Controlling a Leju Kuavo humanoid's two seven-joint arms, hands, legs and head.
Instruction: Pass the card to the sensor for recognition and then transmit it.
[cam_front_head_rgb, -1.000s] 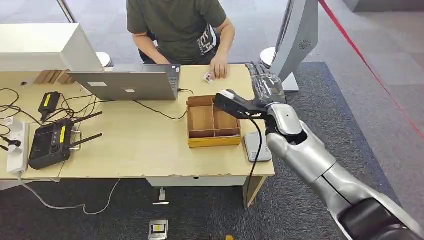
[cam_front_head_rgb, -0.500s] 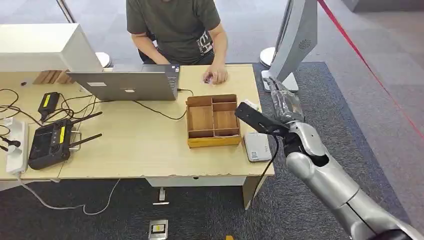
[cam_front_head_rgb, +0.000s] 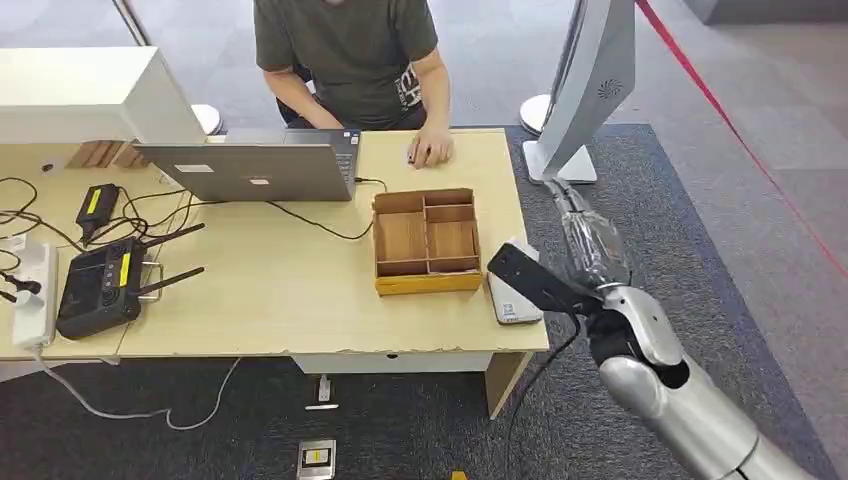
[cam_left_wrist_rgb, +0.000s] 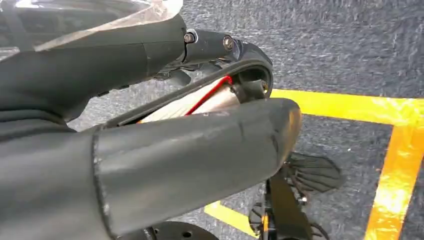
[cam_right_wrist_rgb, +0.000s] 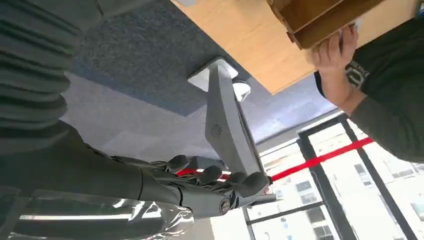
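Hanging off the table's right edge with straight fingers holding nothing, right hand (cam_front_head_rgb: 585, 235), wooden divided tray (cam_front_head_rgb: 426, 241) sitting empty, card hiding under person's hand (cam_front_head_rgb: 430, 150), white sensor (cam_front_head_rgb: 512, 295) lying beside tray.

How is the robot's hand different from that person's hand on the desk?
The robot's right hand is dark and mechanical, with a glossy clear cover. The person's hand is bare.
The robot's right hand hangs in the air beside the desk, above the carpet. The person's hand rests on the desktop near its far edge.
The robot's hand is empty, while the person's fingers are on a card.
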